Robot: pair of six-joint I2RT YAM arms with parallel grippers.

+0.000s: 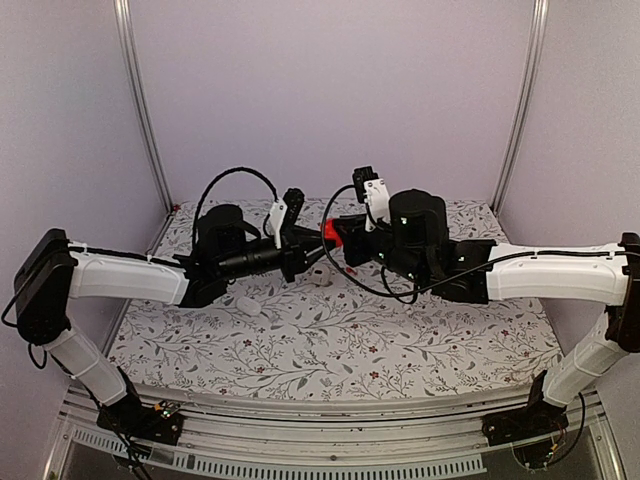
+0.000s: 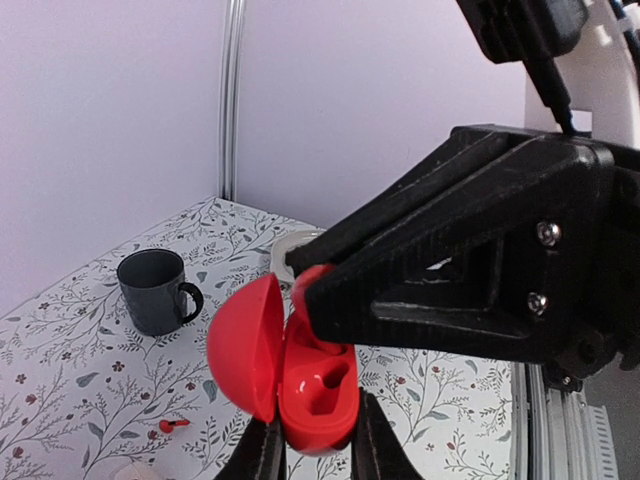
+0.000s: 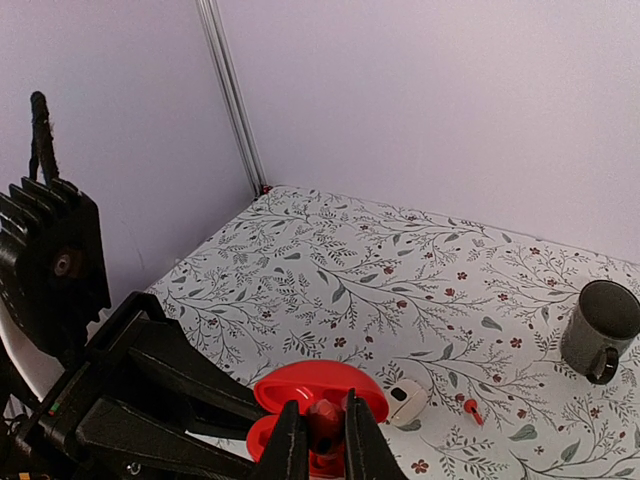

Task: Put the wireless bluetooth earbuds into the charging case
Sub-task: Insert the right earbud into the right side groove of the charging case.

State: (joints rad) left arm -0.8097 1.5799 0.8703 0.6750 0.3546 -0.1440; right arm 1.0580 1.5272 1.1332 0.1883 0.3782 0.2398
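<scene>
The left gripper (image 2: 315, 448) is clamped on the base of a glossy red plastic clamshell charging case (image 2: 315, 395), holding it in the air above the floral-patterned table (image 1: 400, 350) with its domed lid (image 2: 245, 345) swung open to the side. One moulded hollow in the base shows, and nothing sits in it. The rest of the base is hidden behind the right gripper (image 3: 325, 440), whose fingers are pinched on a small red earbud (image 3: 325, 420) right at the case's open mouth.

On the table lies a second small red earbud (image 3: 470, 408), just beside a small cream-white rounded plastic object (image 3: 405, 400) with dark hollows. A dark grey handled mug (image 3: 600, 330) stands upright farther off; whether anything is inside it cannot be told.
</scene>
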